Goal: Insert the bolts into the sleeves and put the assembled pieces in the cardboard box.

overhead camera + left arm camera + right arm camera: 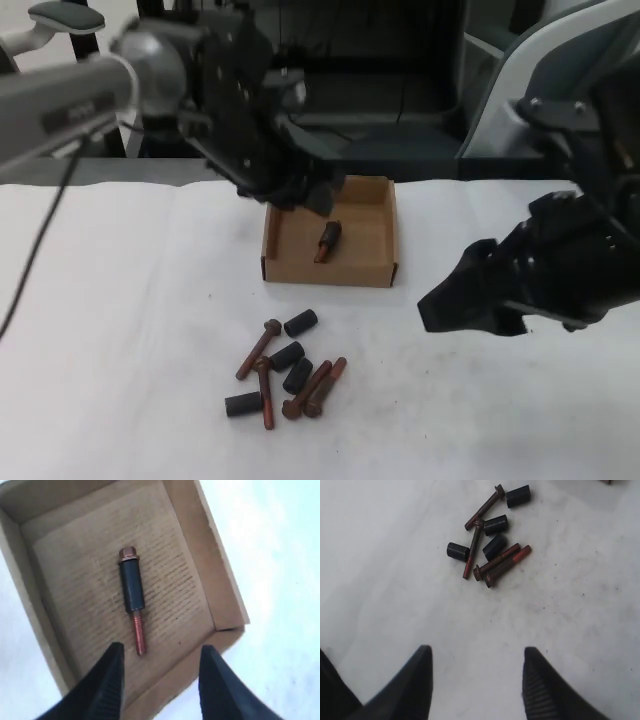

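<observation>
1. Four loose bolts [265, 392] and four black sleeves [286, 356] are scattered together on the white cloth [110, 340], nearest.
2. To the right, the right gripper [477, 652] is held wide apart and empty above the cloth.
3. Farther off, one assembled piece [131, 587] is laid inside the cardboard box [330, 272].
4. Over the box, the left gripper [160, 647] is spread wide, holding nothing.

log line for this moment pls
left pincer: open above cardboard box | assembled piece: in box | right pincer: open | four bolts, four sleeves: loose on bench
</observation>
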Controlling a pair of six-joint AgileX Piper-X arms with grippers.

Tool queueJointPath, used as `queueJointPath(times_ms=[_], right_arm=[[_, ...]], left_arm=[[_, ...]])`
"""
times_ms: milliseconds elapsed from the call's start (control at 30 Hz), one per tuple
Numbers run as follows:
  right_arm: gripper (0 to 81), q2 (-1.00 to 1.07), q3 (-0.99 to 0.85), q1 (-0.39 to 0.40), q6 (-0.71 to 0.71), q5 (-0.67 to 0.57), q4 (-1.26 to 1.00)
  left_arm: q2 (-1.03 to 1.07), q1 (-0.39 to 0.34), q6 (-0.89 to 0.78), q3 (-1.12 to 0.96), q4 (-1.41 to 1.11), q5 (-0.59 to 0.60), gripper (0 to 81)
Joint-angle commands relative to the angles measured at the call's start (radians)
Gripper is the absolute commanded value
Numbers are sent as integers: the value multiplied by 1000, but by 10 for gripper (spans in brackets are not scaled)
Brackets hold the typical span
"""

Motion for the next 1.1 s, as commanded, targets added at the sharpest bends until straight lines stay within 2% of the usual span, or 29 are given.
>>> queueJointPath(times_ms=[0, 133, 267, 400, 533, 800, 1067], right_arm=[[554, -32, -4, -5, -13, 10, 14], [554, -53, -4, -5, -13, 10, 31], [554, -79, -4, -5, -13, 29, 31], [554, -108, 19, -5, -13, 30, 29], [554, -167, 100, -3, 15, 25, 22], [554, -345, 287, -3, 110, 18, -65], [554, -400, 406, 11, 212, -17, -253]], left_arm=[[-75, 0, 30, 11, 57, -3, 473], [-189, 0, 33, 157, 62, -3, 473], [-367, 2, 38, 402, 18, -3, 473], [-607, 2, 28, 688, -90, 2, 473], [-840, 2, 21, 874, -122, 4, 473], [-1191, 4, 5, 1025, -93, -8, 473], [-1405, 4, 10, 1079, 10, -55, 473]])
